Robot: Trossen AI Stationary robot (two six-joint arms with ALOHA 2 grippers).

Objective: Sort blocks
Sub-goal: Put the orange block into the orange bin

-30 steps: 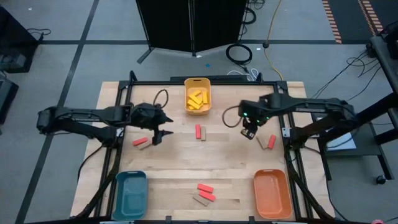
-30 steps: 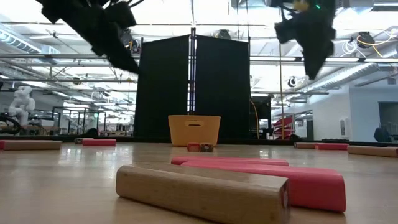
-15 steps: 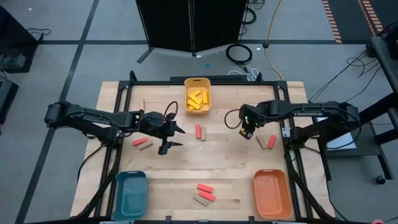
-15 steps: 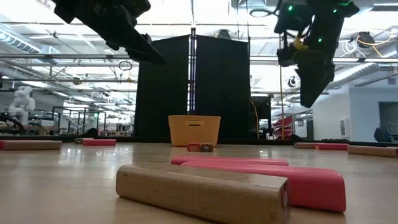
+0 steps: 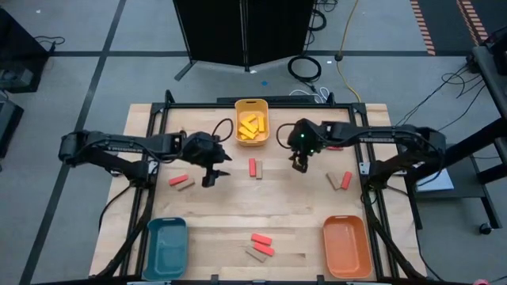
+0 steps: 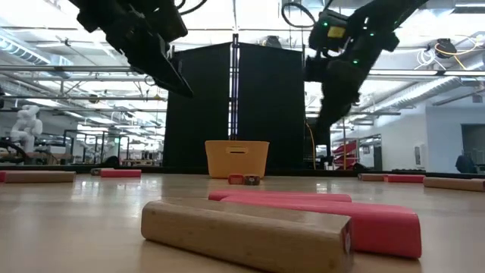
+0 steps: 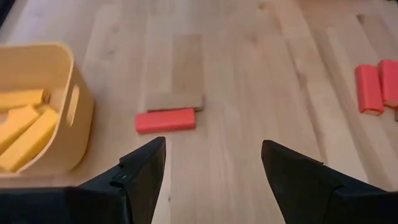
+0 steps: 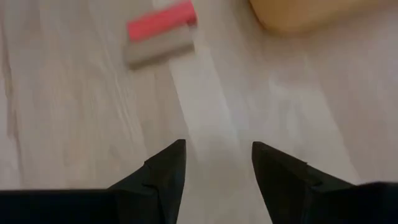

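Note:
Yellow blocks [image 5: 251, 127] lie in the yellow tray [image 5: 238, 106] at the far edge. Red-and-tan pairs lie flat on the table: one in the middle [image 5: 255, 168], one on the left [image 5: 181, 182], one on the right [image 5: 341, 180]; two red blocks and a tan one lie near the front [image 5: 260, 245]. My left gripper [image 5: 215, 172] hovers open, left of the middle pair; its wrist view shows that red block [image 7: 165, 120] and tan block [image 7: 175, 74] ahead. My right gripper [image 5: 299, 165] hovers open, right of the same pair [image 8: 160, 34]. In the low view both grippers hang above the table.
A teal tray [image 5: 166, 241] sits at the near left corner and an orange tray [image 5: 347, 247] at the near right. Bare wood lies between the grippers and the near group. In the low view a tan block [image 6: 246, 231] and red block [image 6: 364, 224] fill the foreground.
My right gripper has travelled toward the table's left and slightly toward the far edge, from beside the right-hand pair to near the middle pair. My left gripper has moved toward the right, closer to the middle pair. No block has moved.

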